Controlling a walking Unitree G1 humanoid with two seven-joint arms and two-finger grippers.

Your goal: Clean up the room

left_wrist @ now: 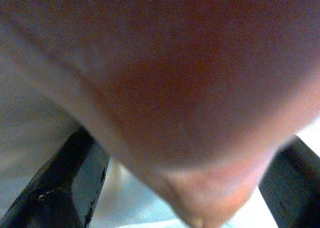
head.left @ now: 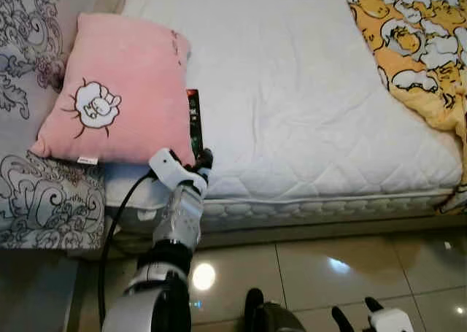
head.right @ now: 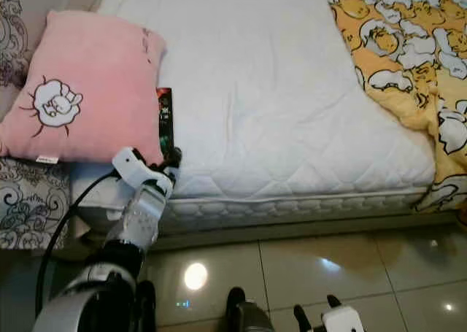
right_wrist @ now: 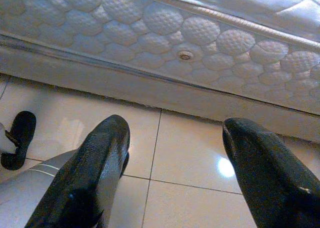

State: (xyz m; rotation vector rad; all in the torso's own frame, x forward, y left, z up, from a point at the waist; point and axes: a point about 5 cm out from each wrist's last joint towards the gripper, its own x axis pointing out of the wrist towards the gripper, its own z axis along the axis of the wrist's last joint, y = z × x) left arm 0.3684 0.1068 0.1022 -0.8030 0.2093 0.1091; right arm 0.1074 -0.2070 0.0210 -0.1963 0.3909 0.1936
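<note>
Left hand: fingers spread wide round the pink pillow's near corner, likely to lift it.
Black printed item: lay on the bed, touching the pillow's right edge.
Right hand: wide, idle above the floor.

A home bedroom, shown by a bed with a white quilted mattress, a pink cartoon-printed pillow, a yellow cartoon-patterned blanket, a grey floral-patterned cloth, glossy beige floor tiles.
</note>
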